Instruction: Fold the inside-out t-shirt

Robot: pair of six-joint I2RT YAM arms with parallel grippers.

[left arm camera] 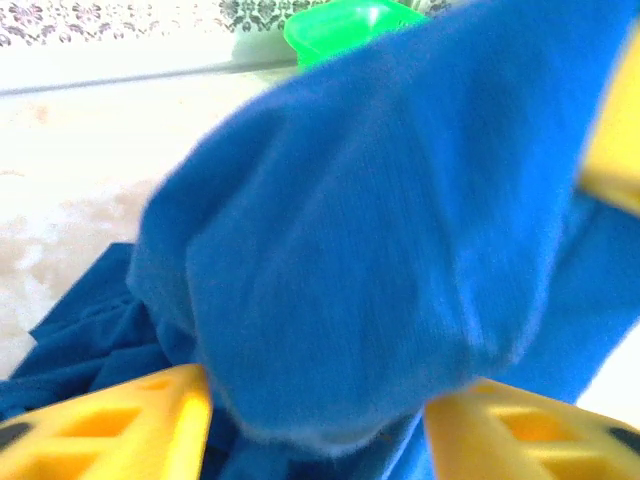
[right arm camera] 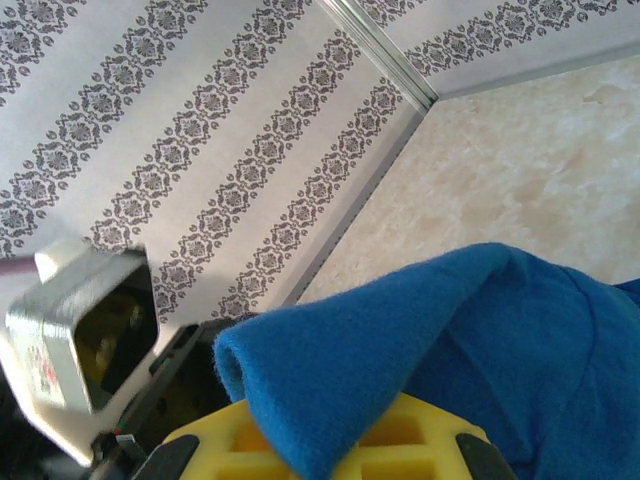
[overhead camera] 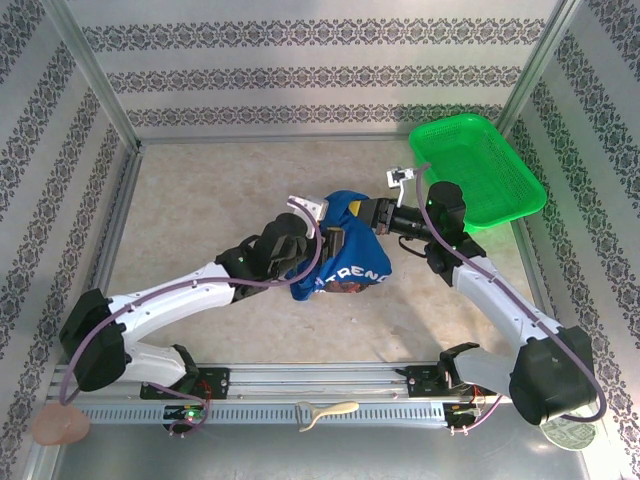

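**A:** Where is the t-shirt at this moment?

**B:** The royal-blue t-shirt (overhead camera: 350,262) is bunched into a lump near the middle of the worktop (overhead camera: 220,190), between the two arms. Its upper part is lifted and the rest hangs down. I cannot tell whether the lowest part touches the worktop. White lettering (overhead camera: 352,276) shows on its lower side.

**A:** How do the left fingers stand?

**B:** The left fingers (left arm camera: 110,425) are yellow and about half apart. A thick fold of the blue cloth fills the gap; the fingers are closing around it but do not grip the t-shirt yet.

**A:** And the right ones?

**B:** The right fingers (right arm camera: 430,440) are closed completely. A thin edge of the cloth is pinched there and drapes over the yellow plastic. From above, they hold the t-shirt at its upper right side, near the left fingers.

**A:** What else is on the worktop?

**B:** A green mesh basket (overhead camera: 480,175) stands at the far right corner, apart from the t-shirt.
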